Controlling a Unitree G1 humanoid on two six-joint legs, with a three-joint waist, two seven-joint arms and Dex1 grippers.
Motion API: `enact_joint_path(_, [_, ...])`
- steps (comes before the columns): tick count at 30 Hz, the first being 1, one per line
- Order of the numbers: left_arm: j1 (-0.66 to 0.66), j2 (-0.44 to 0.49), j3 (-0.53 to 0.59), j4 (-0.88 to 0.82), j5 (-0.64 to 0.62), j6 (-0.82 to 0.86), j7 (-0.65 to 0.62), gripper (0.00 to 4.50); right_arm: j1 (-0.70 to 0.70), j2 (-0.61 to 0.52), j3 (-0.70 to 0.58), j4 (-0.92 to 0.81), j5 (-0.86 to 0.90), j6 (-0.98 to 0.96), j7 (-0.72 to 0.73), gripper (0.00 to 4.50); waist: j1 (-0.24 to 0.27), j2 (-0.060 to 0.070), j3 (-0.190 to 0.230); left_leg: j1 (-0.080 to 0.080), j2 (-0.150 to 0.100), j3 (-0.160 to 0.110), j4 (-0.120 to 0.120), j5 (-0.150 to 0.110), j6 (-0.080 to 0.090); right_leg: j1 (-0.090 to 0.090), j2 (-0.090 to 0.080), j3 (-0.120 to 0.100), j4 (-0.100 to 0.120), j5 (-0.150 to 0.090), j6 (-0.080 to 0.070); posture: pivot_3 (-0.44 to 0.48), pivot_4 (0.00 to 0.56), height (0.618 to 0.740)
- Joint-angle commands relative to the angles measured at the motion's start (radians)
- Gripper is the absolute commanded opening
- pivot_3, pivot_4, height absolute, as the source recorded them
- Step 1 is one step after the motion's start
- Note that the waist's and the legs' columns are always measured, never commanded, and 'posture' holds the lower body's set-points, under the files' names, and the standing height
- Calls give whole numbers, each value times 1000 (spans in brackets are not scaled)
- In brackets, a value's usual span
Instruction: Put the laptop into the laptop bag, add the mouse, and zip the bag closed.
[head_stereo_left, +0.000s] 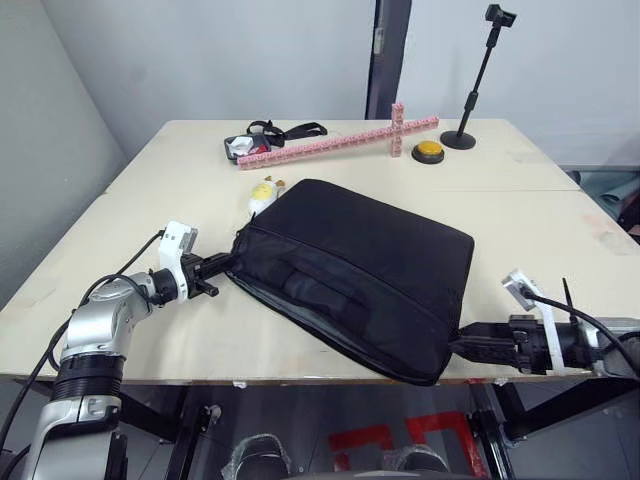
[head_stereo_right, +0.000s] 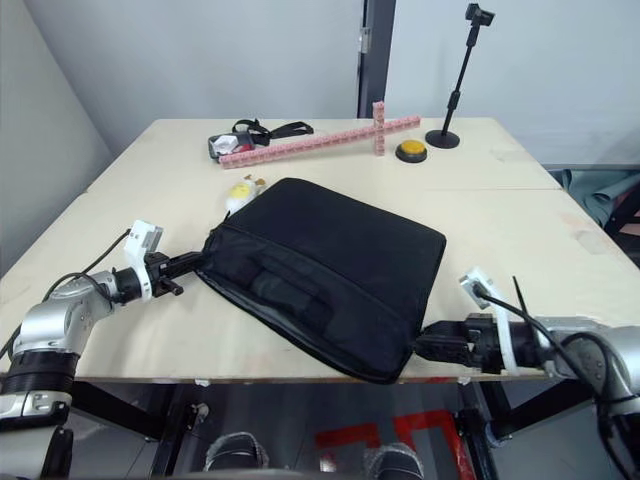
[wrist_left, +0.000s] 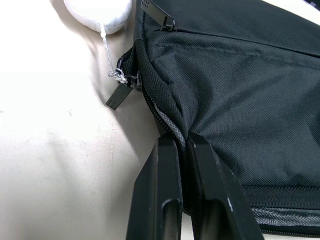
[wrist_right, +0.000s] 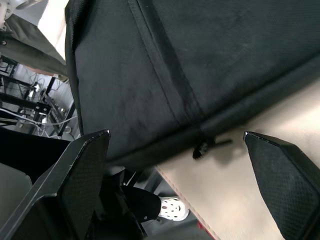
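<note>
The laptop bag (head_stereo_left: 360, 275) lies bulging on the table (head_stereo_left: 150, 180), apparently packed. The left gripper (wrist_left: 182, 145) pinches its zipper edge; the right gripper (wrist_right: 175, 150) gapes beside its near corner. Zipping remains.

laptop bag (head_stereo_left: 365, 270) mid-table (head_stereo_left: 150, 215), plush toy (head_stereo_left: 262, 193) behind its left corner

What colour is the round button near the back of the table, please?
The button is yellow-orange on a dark base, clearest in the left eye view.
</note>
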Motion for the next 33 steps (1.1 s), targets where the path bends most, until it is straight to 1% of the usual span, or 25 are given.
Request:
enact_joint_path(1, [9, 7, -14, -45, -16, 11, -3, 0, -11, 52, -44, -35, 47, 18, -61, 4090, 0, 0, 0, 0, 0, 0, -1, 0, 0, 0, 0, 0, 0, 0, 0, 0, 150, 740])
enact_joint_path(2, [11, 7, -15, -48, -17, 13, -2, 0, -12, 63, -49, -37, 50, 16, -74, 3942, 0, 0, 0, 0, 0, 0, -1, 0, 0, 0, 0, 0, 0, 0, 0, 0, 150, 740])
enact_joint_path(6, [13, 7, -23, -54, -18, 21, -6, 0, -1, 73, -52, -41, 43, -4, -88, 2643, 0, 0, 0, 0, 0, 0, -1, 0, 0, 0, 0, 0, -1, 0, 0, 0, 150, 740])
enact_joint_path(10, [14, 9, -24, -58, -18, 27, -8, 0, -5, 79, -64, -34, 54, -5, -97, 1214, 0, 0, 0, 0, 0, 0, -1, 0, 0, 0, 0, 0, -1, 0, 0, 0, 150, 740])
enact_joint_path(11, [15, 10, -24, -59, -18, 27, -8, 0, -5, 79, -64, -34, 55, -6, -97, 940, 0, 0, 0, 0, 0, 0, -1, 0, 0, 0, 0, 0, -1, 0, 0, 0, 150, 740])
enact_joint_path(12, [18, 12, -24, -61, -19, 28, -10, 0, -3, 78, -63, -35, 52, -10, -95, 567, 0, 0, 0, 0, 0, 0, -1, 0, 0, 0, 0, 0, -1, 0, 0, 0, 150, 740])
enact_joint_path(14, [34, 20, -23, -79, -25, 36, -15, 0, -6, 81, -65, -27, 46, -20, -98, 12, -1, 0, 0, 0, 0, 0, -2, 0, 0, 0, 0, 0, -1, 0, 1, 0, 150, 740])
enact_joint_path(16, [55, 29, -21, -107, -34, 49, -18, 0, -14, 79, -66, -10, 34, -34, -98, 12, -3, 0, 0, 0, 0, 0, -2, 0, -1, 0, 0, 0, -1, 0, 1, 0, 150, 740])
enact_joint_path(18, [109, 47, -13, -174, -54, 72, -26, 0, -42, 65, -59, 29, 16, -50, -85, 12, -8, 0, 0, 1, 0, 1, -3, 0, -1, 0, 0, 0, -2, 0, 1, 0, 150, 740])
enact_joint_path(23, [246, 62, -1, -378, -123, 146, -12, 0, -176, 58, -11, 158, -65, -116, -66, 12, -18, 0, 0, 1, 0, 2, -3, 0, -1, 0, 0, 0, -3, 0, 1, 0, 150, 740])
enact_joint_path(25, [308, 65, -1, -446, -134, 156, -4, 0, -255, 72, 15, 232, -98, -137, -58, 12, -22, 0, 0, 1, 0, 2, -3, 0, -1, 0, 0, 0, -2, 0, 1, 0, 150, 740])
enact_joint_path(28, [369, 61, 29, -506, -162, 176, 25, 0, -350, 104, 66, 305, -141, -163, -45, 12, -24, 0, 0, 1, 0, 2, -3, 0, 0, -1, 0, 0, -2, 0, 1, 0, 150, 740])
enact_joint_path(33, [461, 57, 64, -576, -177, 173, 65, 0, -439, 163, 131, 384, -209, -204, -29, 12, -38, 1, 0, 1, 0, 3, -5, 0, 0, -1, 1, 0, -3, 0, 1, 0, 150, 740])
